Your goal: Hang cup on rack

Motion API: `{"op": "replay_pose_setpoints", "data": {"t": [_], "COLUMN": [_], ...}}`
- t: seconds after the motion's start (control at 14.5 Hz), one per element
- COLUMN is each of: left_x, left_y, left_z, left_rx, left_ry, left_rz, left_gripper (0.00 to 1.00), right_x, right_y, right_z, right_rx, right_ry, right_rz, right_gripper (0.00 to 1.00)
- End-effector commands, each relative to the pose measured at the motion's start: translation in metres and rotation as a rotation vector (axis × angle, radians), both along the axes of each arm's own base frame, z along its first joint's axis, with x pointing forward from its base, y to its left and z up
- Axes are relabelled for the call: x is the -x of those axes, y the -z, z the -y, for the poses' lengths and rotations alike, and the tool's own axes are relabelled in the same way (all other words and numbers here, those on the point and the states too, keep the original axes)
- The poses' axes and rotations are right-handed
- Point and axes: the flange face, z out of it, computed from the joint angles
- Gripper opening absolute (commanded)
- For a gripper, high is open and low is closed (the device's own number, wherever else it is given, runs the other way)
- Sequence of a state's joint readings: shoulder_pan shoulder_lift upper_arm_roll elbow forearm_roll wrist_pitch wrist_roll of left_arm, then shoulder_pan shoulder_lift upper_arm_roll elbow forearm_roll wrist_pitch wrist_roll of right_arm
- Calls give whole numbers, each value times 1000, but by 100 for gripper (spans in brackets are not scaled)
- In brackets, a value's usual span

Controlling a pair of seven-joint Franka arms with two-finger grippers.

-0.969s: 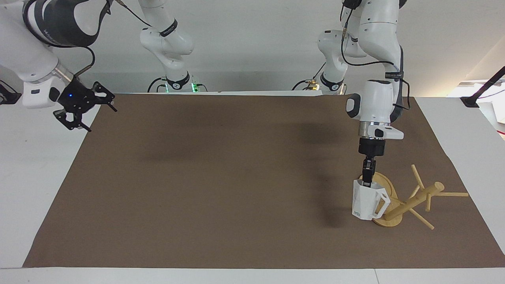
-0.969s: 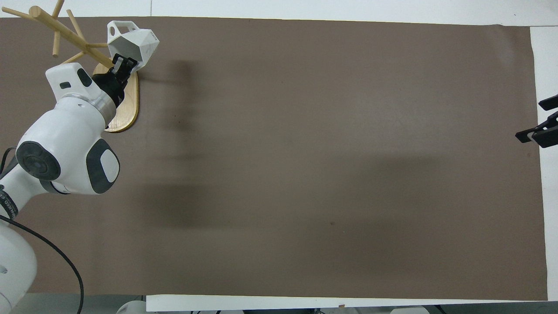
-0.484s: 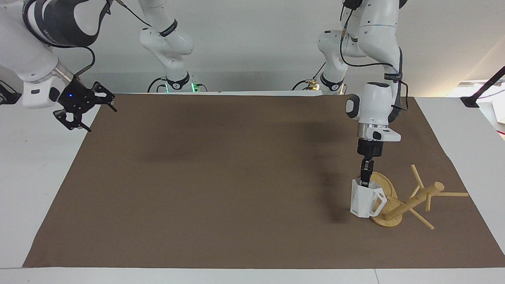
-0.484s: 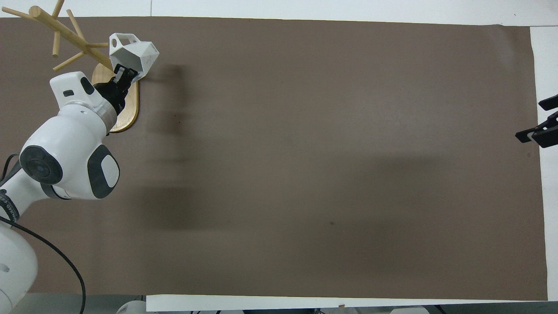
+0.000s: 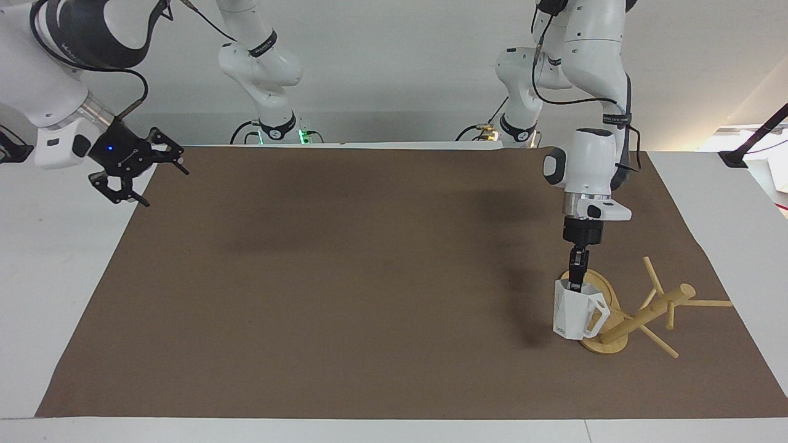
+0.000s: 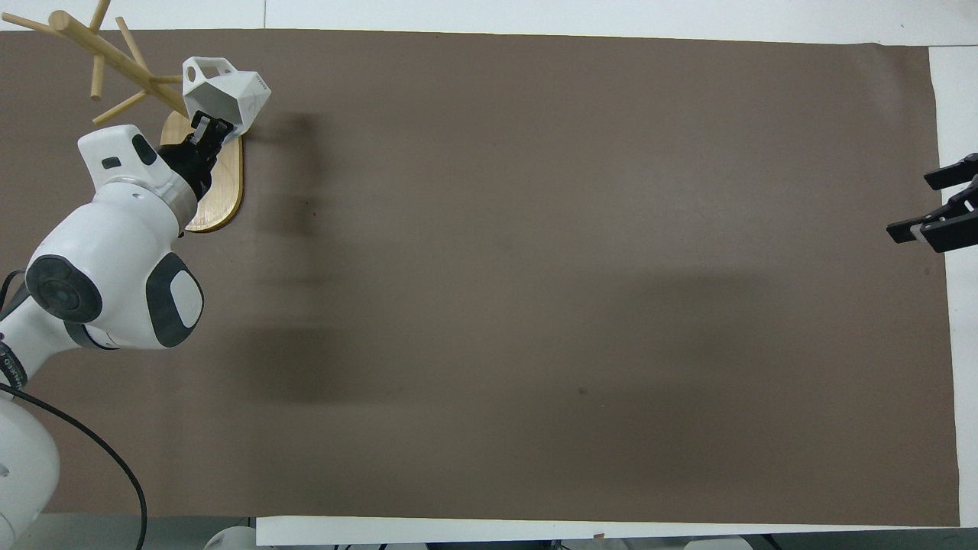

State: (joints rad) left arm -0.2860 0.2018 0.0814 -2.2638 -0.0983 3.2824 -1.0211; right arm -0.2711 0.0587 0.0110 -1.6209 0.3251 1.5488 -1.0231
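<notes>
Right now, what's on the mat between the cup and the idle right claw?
Nothing: in both views only bare brown mat lies between the cup, held by the left claw, and the waiting right claw.

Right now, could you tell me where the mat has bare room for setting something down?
Nearly all the brown mat is bare, from the rack to the right gripper, which waits open at the right arm's end. The crowded spot is the left arm's end, where the left gripper holds the cup against the rack.

cup [image 5: 577, 315] beside rack [image 5: 640, 311], in left gripper
</notes>
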Motion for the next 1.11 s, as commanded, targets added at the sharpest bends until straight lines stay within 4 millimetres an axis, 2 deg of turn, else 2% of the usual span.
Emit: {"op": "replay_pose_setpoints", "data": {"t": [0.0, 0.07, 0.21, 0.28, 0.35, 0.42, 0.55, 0.62, 0.76, 0.97, 1.04], "left_x": [2, 1, 0, -5, -15, -22, -22, -20, -12, 9, 15], "left_y": [0, 0, 5, 4, -2, -5, -7, -10, -25, -69, -83], "left_z": [-17, -25, -31, -34, -44, -62, -65, -67, -66, -72, -72], "left_rx": [-8, -8, -13, -19, -56, -112, -150, -152, -160, -214, -236], "left_ry": [-19, -32, -41, -42, -19, 18, 61, 66, 102, 238, 307], "left_rz": [4, 0, -54, -95, -122, -150, -176, -199, -283, -429, -490], "left_gripper": [0, 0, 0, 17, 63, 100, 100, 100, 100, 100, 100], "right_x": [11, 9, 9, 8, 8, 10, 19, 22, 31, 46, 45], "right_y": [5, 1, -17, -33, -52, -57, -62, -65, -55, -49, -45], "right_z": [-3, -7, -11, -22, -27, -33, -31, -39, -36, -40, -33], "right_rx": [-34, -32, -3, 35, 124, 196, 310, 353, 371, 369, 368], "right_ry": [-32, -20, 185, 303, 455, 555, 590, 573, 575, 568, 574], "right_rz": [27, 23, -43, -95, -140, -193, -195, -178, -203, -225, -234], "right_gripper": [100, 100, 100, 100, 100, 100, 100, 100, 100, 100, 100]}}
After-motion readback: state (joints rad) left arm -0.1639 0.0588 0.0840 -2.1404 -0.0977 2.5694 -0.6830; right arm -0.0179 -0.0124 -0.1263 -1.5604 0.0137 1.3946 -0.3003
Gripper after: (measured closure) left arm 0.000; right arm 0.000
